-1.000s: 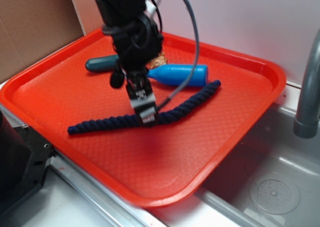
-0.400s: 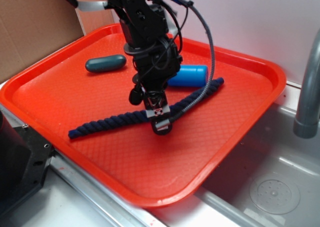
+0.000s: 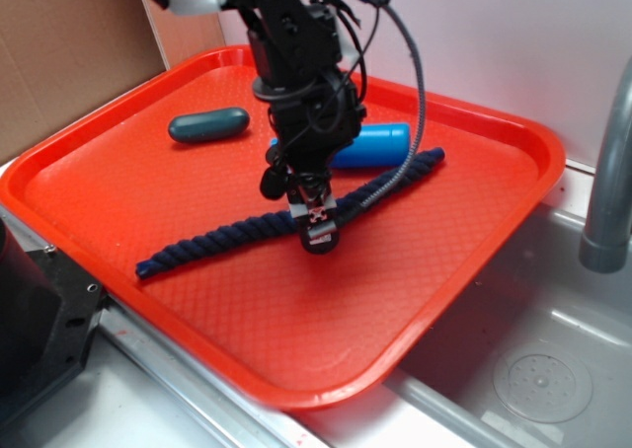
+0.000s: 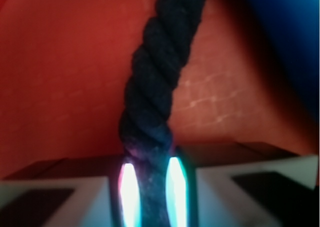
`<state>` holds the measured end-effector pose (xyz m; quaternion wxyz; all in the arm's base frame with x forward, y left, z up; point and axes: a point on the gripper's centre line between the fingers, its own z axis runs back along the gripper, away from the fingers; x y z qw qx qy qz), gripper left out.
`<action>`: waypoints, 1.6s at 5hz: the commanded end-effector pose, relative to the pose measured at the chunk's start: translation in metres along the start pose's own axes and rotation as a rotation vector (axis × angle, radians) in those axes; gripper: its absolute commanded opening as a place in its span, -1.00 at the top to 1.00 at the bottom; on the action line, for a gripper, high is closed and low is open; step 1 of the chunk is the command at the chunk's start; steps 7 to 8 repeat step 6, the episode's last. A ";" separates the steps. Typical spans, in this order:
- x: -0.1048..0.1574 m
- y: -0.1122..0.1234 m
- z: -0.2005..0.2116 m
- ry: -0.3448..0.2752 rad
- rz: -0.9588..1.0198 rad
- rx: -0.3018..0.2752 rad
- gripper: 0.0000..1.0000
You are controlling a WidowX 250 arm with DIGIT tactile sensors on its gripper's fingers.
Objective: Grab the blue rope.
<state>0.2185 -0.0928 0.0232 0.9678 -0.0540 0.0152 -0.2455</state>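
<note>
The claw (image 3: 318,233) is clamped on the rope (image 3: 222,240) near its middle, fingers pressed in from both sides. In the wrist view the rope (image 4: 161,82) runs between the two pads (image 4: 128,189), which squeeze it narrow where they meet it, leaving only the cord's width between them. The rope lies slantwise across the red tray (image 3: 247,349), one end toward the near left, the other just beside the bottle (image 3: 373,145). A teal capsule (image 3: 208,124) rests apart at the tray's far left. The tray sits beside a metal sink (image 3: 553,359) with a grey faucet (image 3: 609,177).
</note>
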 end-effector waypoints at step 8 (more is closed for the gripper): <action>-0.064 0.086 0.168 -0.177 0.814 0.086 1.00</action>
